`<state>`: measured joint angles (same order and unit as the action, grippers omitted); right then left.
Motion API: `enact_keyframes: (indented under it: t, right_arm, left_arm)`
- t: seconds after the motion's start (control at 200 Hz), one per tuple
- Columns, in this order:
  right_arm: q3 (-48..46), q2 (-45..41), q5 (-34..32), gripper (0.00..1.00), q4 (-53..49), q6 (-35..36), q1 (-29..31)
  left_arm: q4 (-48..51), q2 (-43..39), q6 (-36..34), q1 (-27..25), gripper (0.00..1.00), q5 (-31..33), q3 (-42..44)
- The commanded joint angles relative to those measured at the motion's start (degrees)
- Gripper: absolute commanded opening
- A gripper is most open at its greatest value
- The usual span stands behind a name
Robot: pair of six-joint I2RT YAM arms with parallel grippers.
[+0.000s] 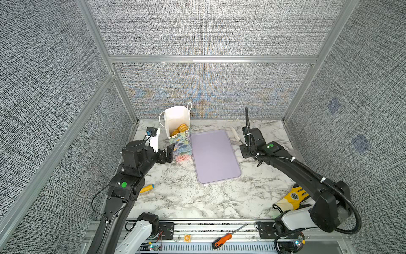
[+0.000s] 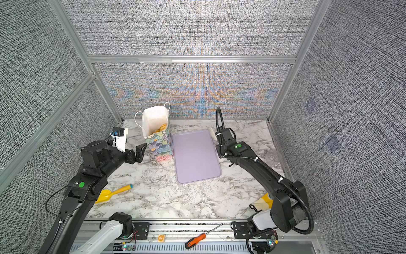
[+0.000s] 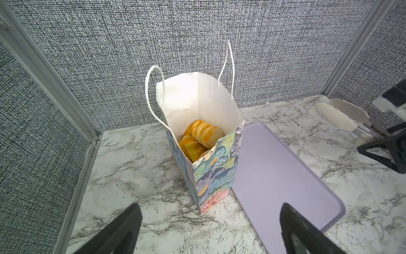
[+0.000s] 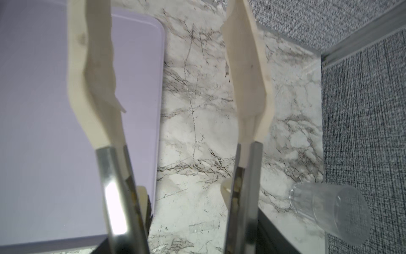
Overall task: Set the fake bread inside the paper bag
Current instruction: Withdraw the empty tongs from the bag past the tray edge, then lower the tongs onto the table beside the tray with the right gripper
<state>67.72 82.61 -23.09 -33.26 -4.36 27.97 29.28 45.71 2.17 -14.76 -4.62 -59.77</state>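
Plainly, the left gripper [image 3: 208, 211] gaped wide and empty, just in front of the paper bag [image 3: 215, 176]. The right gripper [image 4: 204, 220] clamped cream-tipped tongs [image 4: 248, 88], whose tips stood apart, holding nothing and straddling one edge of the lilac tray [image 3: 285, 176]. The bag stood upright beside the tray, long axis vertical, mouth up, with the fake bread [image 3: 204, 134] heaped inside.

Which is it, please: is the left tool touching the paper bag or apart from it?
Apart. In the left wrist view, bare table shows between the paper bag and each finger of the open left tool.
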Motion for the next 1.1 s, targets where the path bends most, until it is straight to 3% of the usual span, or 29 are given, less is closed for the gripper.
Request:
enact_keyframes:
  t: [0.0,0.375,1.096]
  right_arm:
    - [-1.37,1.03,-1.33,0.65,3.64,-2.98,-1.76]
    - [-3.92,7.95,1.55,0.65,5.73,-5.53,-6.91]
    - [3.85,22.84,7.88,0.65,5.17,-6.02,-9.17]
  left_arm:
    - [-1.63,-0.27,0.29,0.09,0.99,0.36,0.07]
    - [-1.27,-0.98,0.29,0.09,0.99,1.13,0.7]
    - [-0.18,-1.42,-0.07,0.09,0.99,2.29,1.12]
